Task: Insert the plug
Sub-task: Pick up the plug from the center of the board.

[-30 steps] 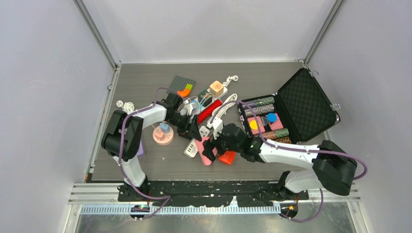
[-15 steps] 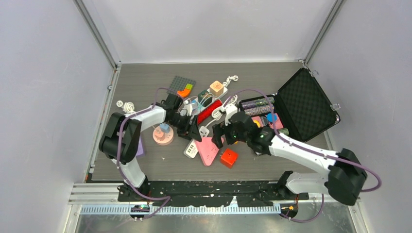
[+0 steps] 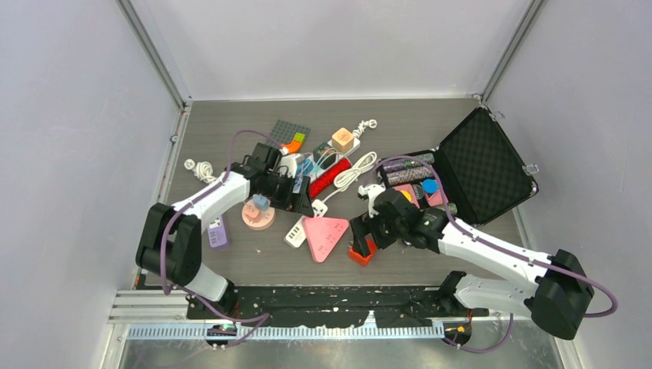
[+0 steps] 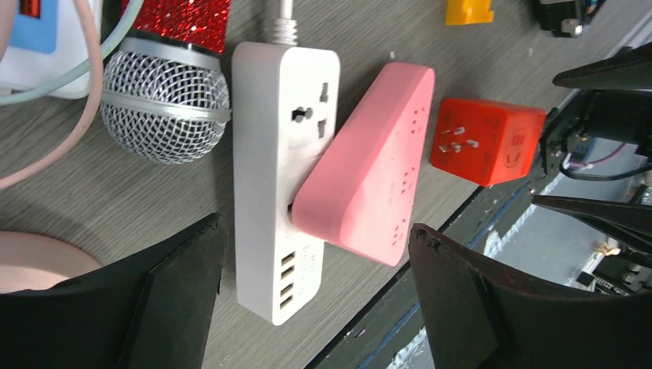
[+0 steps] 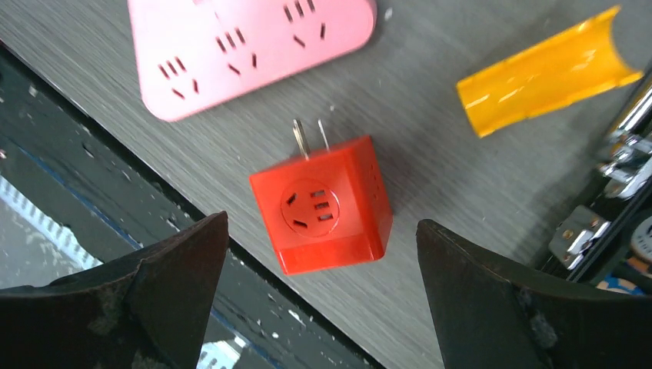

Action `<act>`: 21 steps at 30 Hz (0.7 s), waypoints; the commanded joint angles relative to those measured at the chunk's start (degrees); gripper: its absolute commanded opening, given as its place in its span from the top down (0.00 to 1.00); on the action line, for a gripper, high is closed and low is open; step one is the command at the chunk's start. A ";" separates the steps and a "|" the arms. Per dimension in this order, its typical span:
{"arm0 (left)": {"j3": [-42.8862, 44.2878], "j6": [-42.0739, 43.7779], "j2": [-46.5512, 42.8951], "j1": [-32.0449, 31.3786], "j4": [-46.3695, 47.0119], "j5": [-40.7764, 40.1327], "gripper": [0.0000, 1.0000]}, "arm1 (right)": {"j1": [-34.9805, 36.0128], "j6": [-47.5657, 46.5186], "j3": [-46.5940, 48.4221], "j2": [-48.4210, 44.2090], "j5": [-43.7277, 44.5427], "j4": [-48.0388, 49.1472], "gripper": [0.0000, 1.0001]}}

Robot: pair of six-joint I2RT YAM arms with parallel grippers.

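Directly ahead of the wide-open, empty right tool [image 5: 321, 223] lies the red cube plug [image 5: 323, 207]. Its prongs [image 5: 309, 138] point toward the pink socket block [image 5: 246, 46].

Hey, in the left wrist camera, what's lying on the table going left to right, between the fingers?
microphone head → white power strip → pink triangular socket block, leaning on the strip's right edge → red cube plug
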 commanded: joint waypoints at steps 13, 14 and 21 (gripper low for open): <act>0.25 1.99 -15.62 0.04 -0.54 -14.26 0.00 | 3.95 -2.86 -0.79 9.69 -2.65 -0.85 0.06; 0.14 1.73 -17.03 0.08 0.12 -15.09 0.00 | 4.09 -2.86 -1.00 9.95 -2.42 -0.58 0.08; -2.12 -2.87 -26.39 0.09 7.61 -23.02 0.00 | 4.33 -2.35 -0.12 11.21 1.19 2.61 0.58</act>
